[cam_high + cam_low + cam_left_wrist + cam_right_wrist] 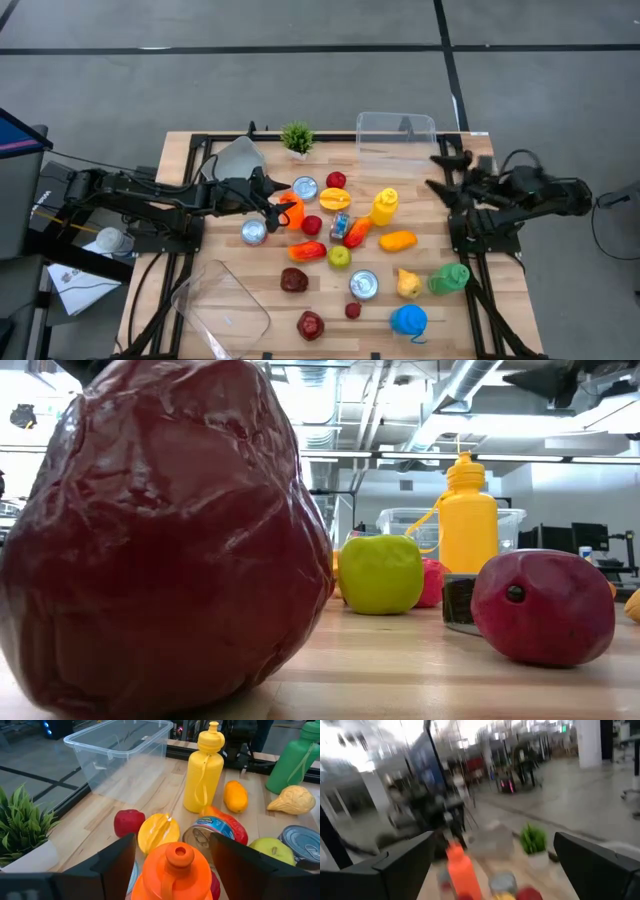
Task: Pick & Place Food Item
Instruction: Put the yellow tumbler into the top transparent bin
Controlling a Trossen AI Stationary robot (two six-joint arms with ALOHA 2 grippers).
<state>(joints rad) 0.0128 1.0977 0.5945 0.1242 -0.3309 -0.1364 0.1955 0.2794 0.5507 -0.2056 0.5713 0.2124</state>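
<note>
A: Bench crowded, bins bare. Left gripper sits at an orange bottle near the bench's middle, fingers parted, one on each side of the bottle's shoulders. Whether they press it cannot be told from the wrist view.

B: And the right gripper?

A: Fingers spread wide, holding nothing, hanging near the right edge just beside the far clear bin.

B: How far along, then?

A: Early, by the look of it. That bin appears empty, and so does the second clear bin at the near left corner. The food lies loose on the wood: yellow bottle, green apple, red apple, cans, a mango, a pear, dark red fruit close to the low camera.

B: What is left?

A: Nearly all of it, judging from this. The orange bottle stands on the bench, not lifted. A firm close, a lift and a carry to a bin remain, and nothing shows which bin is meant.
</note>
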